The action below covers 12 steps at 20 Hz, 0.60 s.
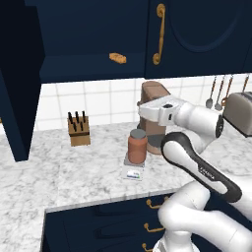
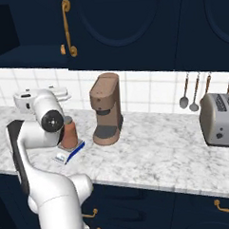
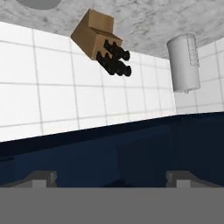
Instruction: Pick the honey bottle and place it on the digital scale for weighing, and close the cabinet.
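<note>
Left base view: honey bottle [image 1: 137,146] stands upright on digital scale [image 1: 134,168] on bench [image 1: 74,170], just left of coffee machine [image 1: 154,115]. Cabinet [image 1: 74,39] door [image 1: 14,88] hangs open at far left; closing remains, I judge. My forearm passes close above bottle: careless swing could topple it.

Right base view: bottle half hidden behind my elbow, scale [image 2: 69,152] beneath.

Hand view: my claw [image 3: 111,178] open, empty, tips wide apart, facing tiles and knife block [image 3: 97,37]. Risk: snagging cabinet's lower edge.

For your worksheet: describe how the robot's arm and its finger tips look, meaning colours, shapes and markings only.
The arm is glossy white with rounded, tube-like segments, dark grey joint covers and a round dark cap at one joint. One dark band bears small white lettering, too small to read. The finger tips are small grey blocks.
</note>
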Tool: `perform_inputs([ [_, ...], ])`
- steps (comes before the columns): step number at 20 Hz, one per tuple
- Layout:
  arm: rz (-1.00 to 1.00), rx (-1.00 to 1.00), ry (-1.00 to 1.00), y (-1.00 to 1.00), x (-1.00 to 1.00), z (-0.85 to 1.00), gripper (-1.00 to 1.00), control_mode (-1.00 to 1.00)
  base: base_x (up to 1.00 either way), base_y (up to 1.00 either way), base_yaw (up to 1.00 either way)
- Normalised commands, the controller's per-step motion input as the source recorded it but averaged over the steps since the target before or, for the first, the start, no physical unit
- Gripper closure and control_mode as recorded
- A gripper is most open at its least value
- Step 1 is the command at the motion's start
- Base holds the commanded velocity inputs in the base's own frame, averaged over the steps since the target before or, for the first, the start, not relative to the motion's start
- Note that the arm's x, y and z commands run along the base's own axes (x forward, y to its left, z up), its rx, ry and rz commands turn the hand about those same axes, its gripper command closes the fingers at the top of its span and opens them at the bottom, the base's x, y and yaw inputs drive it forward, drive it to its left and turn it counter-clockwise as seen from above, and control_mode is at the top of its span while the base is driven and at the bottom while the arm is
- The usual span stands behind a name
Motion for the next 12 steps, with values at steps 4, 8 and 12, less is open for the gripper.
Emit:
perform_inputs([
  [4,0.05,0.13,-0.18,0.76,0.01,-0.58,-1.0,-1.0,0.0,0.0,0.0],
  [8,0.0,0.11,-0.26,0.57,-0.27,-0.12,-1.0,-1.0,0.0,0.0,0.0],
  [12,-0.03,0.12,-0.2,0.65,-0.34,0.0,-1.0,-1.0,0.0,0.0,0.0],
])
